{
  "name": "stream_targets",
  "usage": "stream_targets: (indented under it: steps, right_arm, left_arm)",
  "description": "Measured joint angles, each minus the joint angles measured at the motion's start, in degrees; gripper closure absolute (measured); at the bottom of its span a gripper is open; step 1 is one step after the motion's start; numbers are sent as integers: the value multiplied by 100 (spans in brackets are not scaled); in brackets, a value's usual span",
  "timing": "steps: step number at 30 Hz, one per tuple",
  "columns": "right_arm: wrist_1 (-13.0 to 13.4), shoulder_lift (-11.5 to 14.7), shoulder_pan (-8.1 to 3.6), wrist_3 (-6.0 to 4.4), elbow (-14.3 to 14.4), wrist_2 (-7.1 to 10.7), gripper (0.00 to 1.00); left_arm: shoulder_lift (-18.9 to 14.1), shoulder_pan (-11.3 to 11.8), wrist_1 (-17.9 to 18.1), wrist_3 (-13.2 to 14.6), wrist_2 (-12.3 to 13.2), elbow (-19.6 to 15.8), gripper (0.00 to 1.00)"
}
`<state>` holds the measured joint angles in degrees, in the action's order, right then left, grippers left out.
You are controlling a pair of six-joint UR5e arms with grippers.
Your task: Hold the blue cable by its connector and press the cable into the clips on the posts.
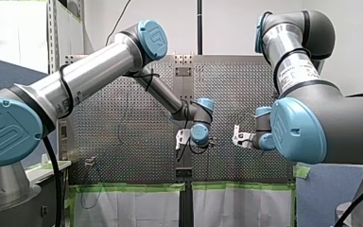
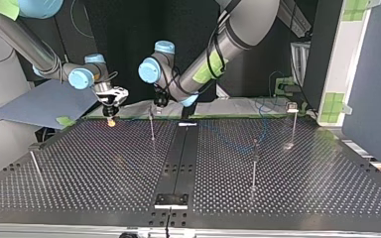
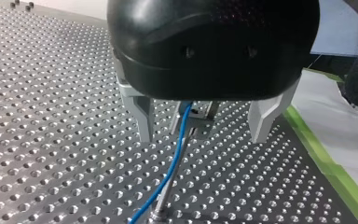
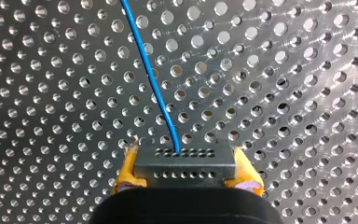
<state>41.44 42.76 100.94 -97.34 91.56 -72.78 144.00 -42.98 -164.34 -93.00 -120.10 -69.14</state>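
Right wrist view, right end effector [image 4: 185,162] gripping connector [image 4: 186,171], left end effector [image 3: 203,135] wide

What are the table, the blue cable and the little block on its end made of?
Table: metal, probably aluminium, with a brushed, shiny finish; light glints around its holes.
Cable: smooth blue plastic jacket that bends in a soft curve; the core is hidden.
Connector: matte dark grey block with rows of small holes; plastic or coated metal, I cannot tell.
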Motion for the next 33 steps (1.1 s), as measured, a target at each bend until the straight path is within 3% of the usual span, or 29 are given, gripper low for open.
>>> stream_targets:
  steps: [10, 33]
  right_arm:
    - [-24, 1, 0, -9, 0, 0, 100]
    - [-75, 0, 0, -9, 0, 5, 100]
  left_arm:
    - [0, -110, 93, 32, 139, -36, 0]
    - [1, -140, 35, -19, 127, -36, 0]
